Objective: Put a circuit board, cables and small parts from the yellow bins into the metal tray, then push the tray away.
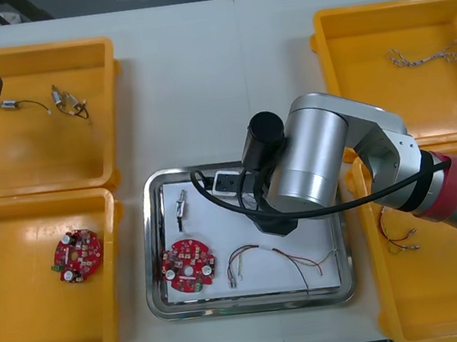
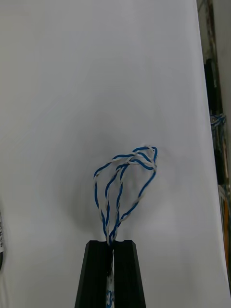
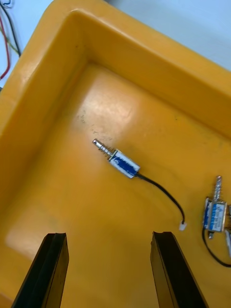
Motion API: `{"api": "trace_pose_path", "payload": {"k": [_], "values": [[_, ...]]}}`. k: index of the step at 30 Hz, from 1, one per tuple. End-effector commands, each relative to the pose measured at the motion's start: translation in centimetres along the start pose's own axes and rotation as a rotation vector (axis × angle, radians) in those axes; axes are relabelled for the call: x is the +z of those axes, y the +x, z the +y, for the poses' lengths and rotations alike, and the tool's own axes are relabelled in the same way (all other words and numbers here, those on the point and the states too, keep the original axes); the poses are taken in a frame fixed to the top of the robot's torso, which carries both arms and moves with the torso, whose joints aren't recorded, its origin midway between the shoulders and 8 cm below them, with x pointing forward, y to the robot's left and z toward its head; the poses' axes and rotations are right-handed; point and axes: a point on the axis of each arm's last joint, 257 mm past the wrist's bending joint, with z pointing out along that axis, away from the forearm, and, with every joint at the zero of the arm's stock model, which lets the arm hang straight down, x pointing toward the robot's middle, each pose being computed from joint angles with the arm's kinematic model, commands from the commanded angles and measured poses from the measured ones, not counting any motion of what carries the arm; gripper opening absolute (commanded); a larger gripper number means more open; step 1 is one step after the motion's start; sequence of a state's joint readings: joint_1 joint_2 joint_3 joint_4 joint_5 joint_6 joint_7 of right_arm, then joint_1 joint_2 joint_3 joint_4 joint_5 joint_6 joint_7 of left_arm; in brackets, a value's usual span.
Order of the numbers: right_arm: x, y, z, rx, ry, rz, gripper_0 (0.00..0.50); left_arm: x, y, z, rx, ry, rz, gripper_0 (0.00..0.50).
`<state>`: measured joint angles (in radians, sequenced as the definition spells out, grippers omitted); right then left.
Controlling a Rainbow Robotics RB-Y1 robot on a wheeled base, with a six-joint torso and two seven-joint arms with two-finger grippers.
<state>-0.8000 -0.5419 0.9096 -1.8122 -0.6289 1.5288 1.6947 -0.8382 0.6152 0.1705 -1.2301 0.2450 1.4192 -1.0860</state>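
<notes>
Right wrist view: right hand (image 2: pixel 113 245) is clamped on the twisted blue-and-white cable (image 2: pixel 143 155) over the shiny metal tray (image 1: pixel 153 265), mid-frame in the front view. Looks like the drop-off step, so next it just needs to let go. The left hand (image 3: pixel 109 236) hovers open over the upper-left yellow plastic bin (image 1: pixel 40 145).

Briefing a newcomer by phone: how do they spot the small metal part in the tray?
Find the metal tray at the table's middle, between the yellow bins. In its left half, beyond the round red circuit board, lies the small metal part: short, slim, silvery, unlike the thin cable.
</notes>
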Motion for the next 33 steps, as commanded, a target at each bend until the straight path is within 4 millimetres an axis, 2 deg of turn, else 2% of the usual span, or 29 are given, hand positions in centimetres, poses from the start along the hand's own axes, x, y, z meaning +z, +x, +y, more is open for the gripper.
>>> {"api": "trace_pose_path", "payload": {"k": [1, 2, 3, 4, 5, 6, 8, 22, 25, 33], "values": [[-0.9, -2.3, -0.5, -0.062, 0.036, -0.037, 0.269, -1.4, -3.0, -3.3, -0.208, 0.092, -0.050, 0.500], [-0.9, -2.2, -0.5, -0.060, 0.036, -0.035, 0.313, -1.4, -3.2, -3.4, -0.226, 0.099, -0.053, 0.500], [-1.0, -2.3, -0.5, -0.061, 0.037, -0.038, 0.388, -1.2, -3.3, -3.6, -0.258, 0.106, -0.053, 0.500], [-1.1, -2.3, -0.7, -0.060, 0.039, -0.038, 0.417, -1.2, -3.5, -3.6, -0.273, 0.109, -0.056, 0.500], [-1.3, -2.3, -0.8, -0.054, 0.041, -0.038, 0.417, -1.0, -3.7, -3.6, -0.308, 0.112, -0.055, 0.500], [-1.5, -2.3, -0.9, -0.051, 0.042, -0.037, 0.481, -0.9, -3.9, -3.7, -0.331, 0.115, -0.055, 0.500], [-2.0, -2.2, -1.2, -0.043, 0.044, -0.032, 0.498, -0.6, -4.0, -3.6, -0.367, 0.116, -0.048, 0.500], [-8.0, -1.8, -3.3, 0.105, -0.008, -0.035, 0.500, 1.6, -6.0, -2.7, -0.583, 0.127, -0.064, 0.500], [-9.0, -1.5, -4.1, 0.140, -0.003, -0.040, 0.499, 1.6, -6.0, -2.7, -0.605, 0.123, -0.065, 0.500], [-11.8, 0.2, -6.2, 0.370, -0.004, -0.041, 0.500, 2.4, -4.9, -2.8, -0.627, 0.113, -0.035, 0.500]]}}
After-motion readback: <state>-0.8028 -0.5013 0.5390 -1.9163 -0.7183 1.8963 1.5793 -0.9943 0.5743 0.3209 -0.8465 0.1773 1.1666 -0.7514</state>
